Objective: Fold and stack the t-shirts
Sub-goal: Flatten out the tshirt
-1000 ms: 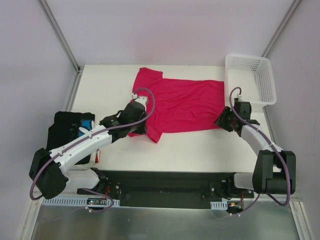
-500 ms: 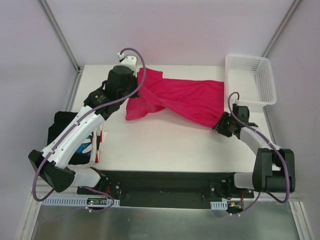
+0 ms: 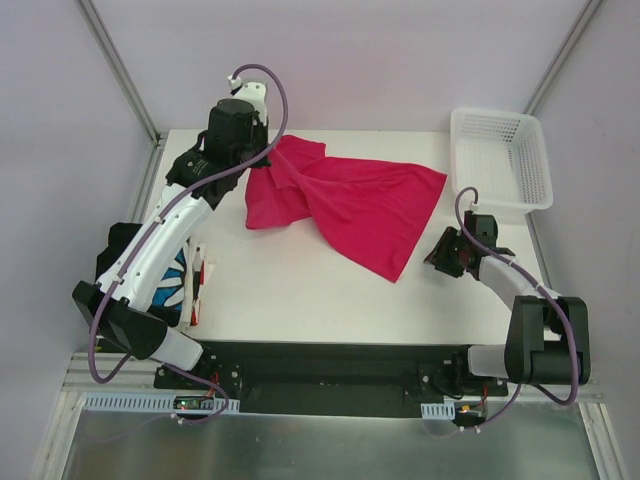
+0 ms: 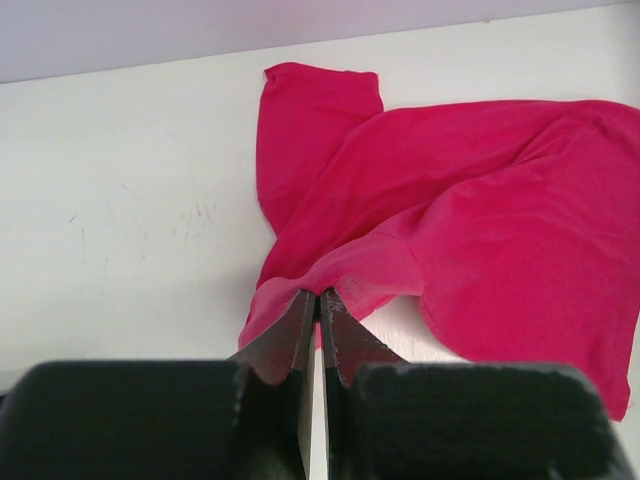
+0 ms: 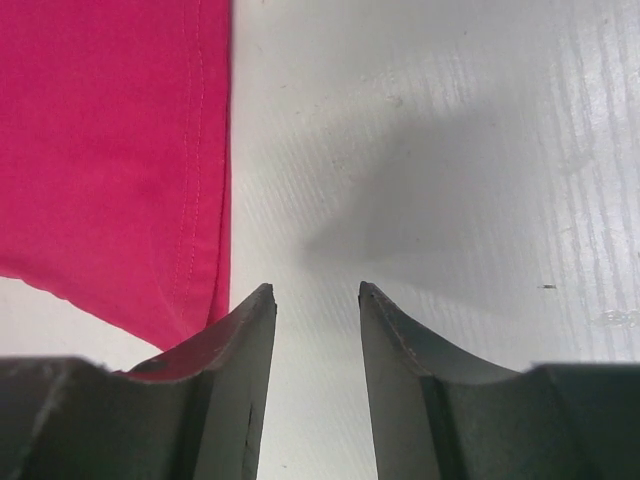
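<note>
Left gripper (image 4: 318,300) has dragged the pinched crimson t-shirt (image 3: 370,205) toward 11 o'clock; right gripper (image 5: 315,292) gapes empty, cloth at its 10 o'clock.

Pink tee pinched and twisted, other tees piled at my left
I see the crimson-pink tee (image 3: 350,205) lying rumpled across the far middle of the worktop (image 3: 300,290), short-sleeved and plain, one sleeve flat towards the back, a fold of it nipped in the closed left pincer (image 4: 318,295), its body tapering to a point at the near right; the black tee (image 3: 118,245) with blue-and-white print sits at the left edge, with white and red cloth edges (image 3: 200,290) just beside it
</note>
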Robot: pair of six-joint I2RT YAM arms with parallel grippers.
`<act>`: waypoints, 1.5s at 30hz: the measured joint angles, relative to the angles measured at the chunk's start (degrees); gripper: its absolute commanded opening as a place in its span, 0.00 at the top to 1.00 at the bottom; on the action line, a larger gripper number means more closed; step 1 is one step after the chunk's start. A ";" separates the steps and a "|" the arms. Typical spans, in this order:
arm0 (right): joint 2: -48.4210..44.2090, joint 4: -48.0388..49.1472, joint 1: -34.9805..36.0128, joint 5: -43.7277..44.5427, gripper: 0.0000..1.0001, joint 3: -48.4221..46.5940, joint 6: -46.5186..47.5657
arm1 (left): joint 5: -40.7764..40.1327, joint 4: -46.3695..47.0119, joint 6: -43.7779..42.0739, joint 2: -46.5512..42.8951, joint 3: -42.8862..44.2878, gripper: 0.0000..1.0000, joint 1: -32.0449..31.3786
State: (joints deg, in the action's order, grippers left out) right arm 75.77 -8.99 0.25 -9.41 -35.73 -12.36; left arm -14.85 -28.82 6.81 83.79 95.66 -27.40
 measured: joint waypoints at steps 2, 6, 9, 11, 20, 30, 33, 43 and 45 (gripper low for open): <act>0.22 0.48 0.00 -0.33 0.59 0.00 -0.55 | 0.22 -0.26 -0.22 0.24 0.02 1.00 0.02; 0.39 0.90 2.54 -0.04 0.59 0.00 -1.86 | 0.79 -0.66 -0.28 0.33 0.02 1.00 0.02; 0.39 1.14 8.20 0.22 0.59 0.00 -3.30 | 0.87 -0.68 -0.28 0.33 0.02 1.00 0.02; 0.48 1.18 11.06 0.15 0.58 0.02 -4.11 | 0.87 -0.66 -0.28 0.33 0.02 1.00 0.02; 2.16 1.44 18.43 1.18 0.55 1.05 -7.21 | 0.87 -0.66 -0.28 0.33 0.00 1.00 0.02; 3.19 2.75 20.70 2.82 0.63 0.66 -8.57 | 0.87 -0.66 -0.33 0.33 -0.04 1.00 0.02; 4.07 3.23 21.90 3.17 0.90 0.31 -9.03 | 0.85 -0.63 -0.33 0.31 -0.48 1.00 0.02; 6.05 1.57 22.82 5.07 0.99 -2.71 -9.22 | 0.66 -0.55 -0.70 0.31 -1.38 1.00 0.02; 7.32 -0.44 21.79 5.73 0.99 -7.28 -8.68 | 0.28 -0.44 -1.20 0.31 -1.36 1.00 0.11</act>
State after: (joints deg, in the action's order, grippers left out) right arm 83.09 -9.43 22.04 -3.68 -43.00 -21.04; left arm -14.57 -29.26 5.61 84.09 94.30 -27.29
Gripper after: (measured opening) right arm 0.016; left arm 0.006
